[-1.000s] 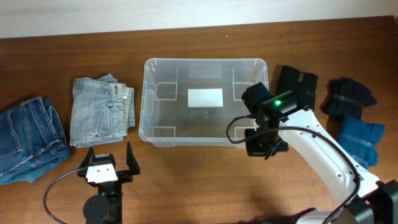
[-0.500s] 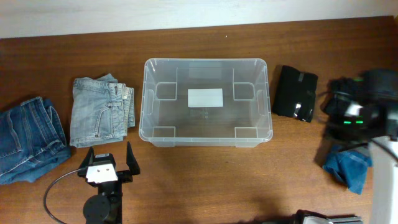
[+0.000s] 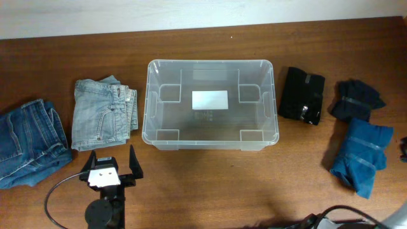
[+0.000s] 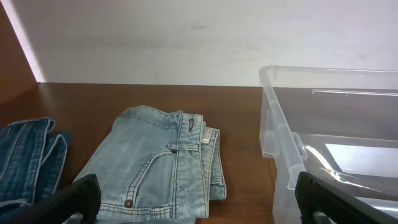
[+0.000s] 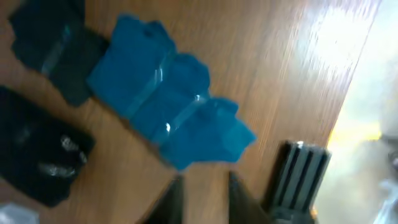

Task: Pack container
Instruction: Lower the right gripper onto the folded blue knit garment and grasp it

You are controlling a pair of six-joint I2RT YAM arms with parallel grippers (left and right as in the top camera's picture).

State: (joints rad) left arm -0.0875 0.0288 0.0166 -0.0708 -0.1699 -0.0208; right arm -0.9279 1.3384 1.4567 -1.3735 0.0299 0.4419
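On the brown wooden tabletop [image 3: 210, 191], the large clear plastic rectangular container [image 3: 147, 108] sat centrally, empty, with a white label showing on its base. Left claw [image 3: 113, 156] hung near the front edge, spread wide, holding nothing. Right claw [image 5: 208, 196], seen only in its blurred wrist view, looked slightly parted with bare wood between the fingers and nothing gripped.

Folded light-blue denim jeans [image 3: 105, 114] lay just beside the container's left wall, a black folded garment [image 3: 303, 95] just beside its right wall, and a teal-blue taped bundle [image 3: 361, 156] further right.

Risk, as I judged it: a garment carried low could catch the thick rim and shove the light bin, and loose folds could drape over that rim.

Open room: a broad bare strip along the front and a narrower one behind the container.
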